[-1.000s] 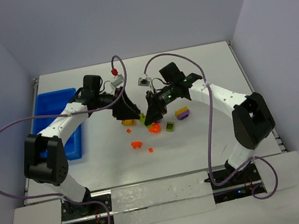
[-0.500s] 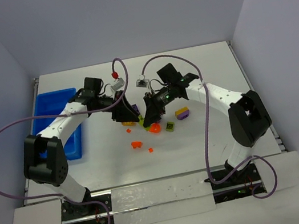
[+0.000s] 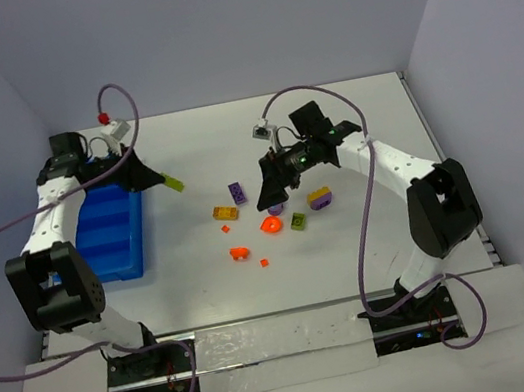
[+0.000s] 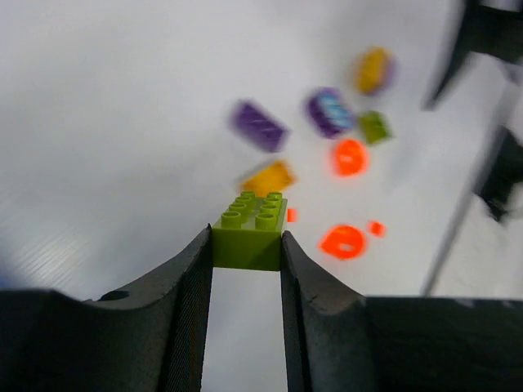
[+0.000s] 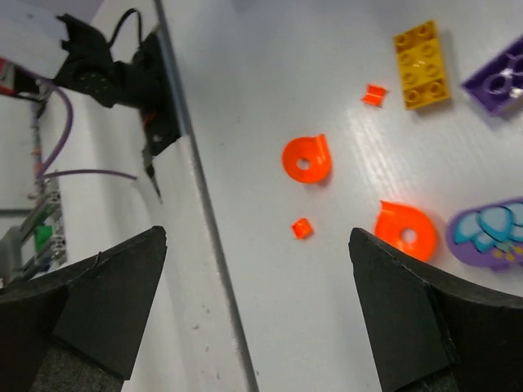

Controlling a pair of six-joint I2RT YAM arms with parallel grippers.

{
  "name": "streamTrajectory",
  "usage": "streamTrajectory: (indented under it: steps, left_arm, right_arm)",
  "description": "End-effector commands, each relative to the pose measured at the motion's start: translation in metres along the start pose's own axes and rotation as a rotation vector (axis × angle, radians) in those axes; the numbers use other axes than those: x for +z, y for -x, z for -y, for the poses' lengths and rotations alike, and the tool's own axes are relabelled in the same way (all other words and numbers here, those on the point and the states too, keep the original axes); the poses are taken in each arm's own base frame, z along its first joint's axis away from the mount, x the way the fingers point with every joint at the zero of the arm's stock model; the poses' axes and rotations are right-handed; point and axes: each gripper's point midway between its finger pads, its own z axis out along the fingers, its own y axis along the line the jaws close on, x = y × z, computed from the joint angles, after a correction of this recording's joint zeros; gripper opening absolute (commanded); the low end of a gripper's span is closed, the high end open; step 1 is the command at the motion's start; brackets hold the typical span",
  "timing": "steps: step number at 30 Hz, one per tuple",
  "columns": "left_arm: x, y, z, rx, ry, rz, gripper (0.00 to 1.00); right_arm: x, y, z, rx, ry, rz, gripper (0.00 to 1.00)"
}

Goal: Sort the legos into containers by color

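My left claw (image 4: 248, 245) pinches a green brick (image 4: 249, 231) across its width, studs up, its long axis pointing straight out past my fingertips, just right of the blue tray (image 3: 107, 238) at upper left. My right claw (image 5: 255, 245) gapes wide above the scattered bricks (image 5: 306, 158) mid-frame.

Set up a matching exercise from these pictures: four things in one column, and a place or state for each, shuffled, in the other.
Things
1. left gripper
2. right gripper
3. blue tray
4. yellow brick

Places or states
A. lying beside a purple brick
B. open, holding nothing
C. shut on a green brick
D. at the left side of the table

Pairs: 1-C, 2-B, 3-D, 4-A
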Motion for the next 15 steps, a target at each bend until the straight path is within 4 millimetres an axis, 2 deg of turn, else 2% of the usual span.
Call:
streamTrajectory:
  steps: [1,3,4,5,7,8,9,11,13,15]
  left_arm:
    - [-0.065,0.034,-0.096,0.014,0.590,0.072,0.00]
    - [-0.086,0.039,-0.126,-0.034,0.732,0.092,0.00]
    - [-0.088,0.044,-0.127,-0.027,0.739,0.103,0.00]
    - [-0.095,0.044,-0.141,-0.055,0.790,0.115,0.00]
    - [-0.102,0.049,-0.157,-0.075,0.846,0.137,0.00]
    - [-0.104,0.053,-0.156,-0.070,0.848,0.144,0.00]
    - [-0.101,0.050,-0.170,-0.086,0.871,0.129,0.00]
    - [-0.101,0.049,-0.179,-0.105,0.896,0.130,0.00]
    - [-0.102,0.047,-0.193,-0.117,0.939,0.128,0.08]
    - [-0.100,0.048,-0.201,-0.118,0.952,0.133,0.11]
  right_arm:
    - [-0.026,0.021,0.012,-0.086,-0.175,0.084,1.00]
    - [-0.033,0.023,0.021,-0.085,-0.222,0.102,1.00]
    - [-0.034,0.023,0.021,-0.085,-0.223,0.104,1.00]
    - [-0.038,0.024,0.024,-0.079,-0.228,0.112,1.00]
    - [-0.041,0.022,0.028,-0.063,-0.228,0.121,1.00]
    - [-0.041,0.022,0.028,-0.063,-0.228,0.121,1.00]
    - [-0.042,0.019,0.031,-0.053,-0.236,0.120,1.00]
    - [-0.043,0.018,0.036,-0.051,-0.260,0.121,1.00]
    - [-0.045,0.017,0.041,-0.047,-0.281,0.125,1.00]
    - [-0.048,0.017,0.045,-0.042,-0.297,0.129,1.00]
